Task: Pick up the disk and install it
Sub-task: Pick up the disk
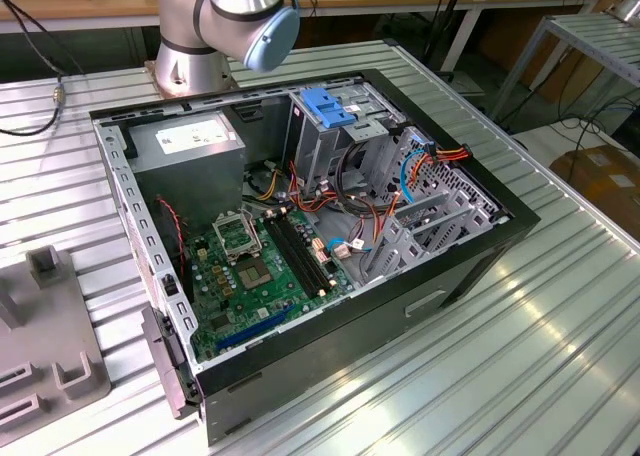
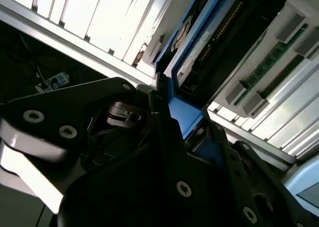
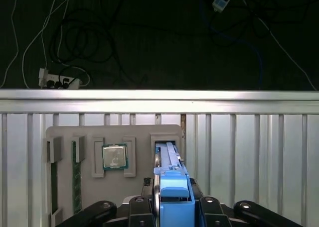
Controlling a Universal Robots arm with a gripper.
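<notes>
The disk (image 3: 168,160) stands on its edge in a slot of a grey holder tray (image 3: 142,179), its blue side rail (image 3: 173,187) facing the camera. In the first wrist view my gripper (image 3: 173,208) straddles that rail, one black finger pressed against each side. In the second wrist view the disk's (image 2: 199,43) white label and grey body run away from the gripper (image 2: 182,130), whose fingers (image 2: 162,122) clamp the blue rail (image 2: 175,107). The disk's lower edge still sits in the slot.
The tray also holds a square processor chip (image 3: 114,156) and green memory sticks (image 3: 76,179). An open computer case (image 1: 470,266) lies on the ribbed metal table (image 1: 560,346), with a drive cage under a blue handle (image 1: 330,106) and a power-supply box (image 1: 190,141). The arm's base (image 1: 185,61) stands behind the case.
</notes>
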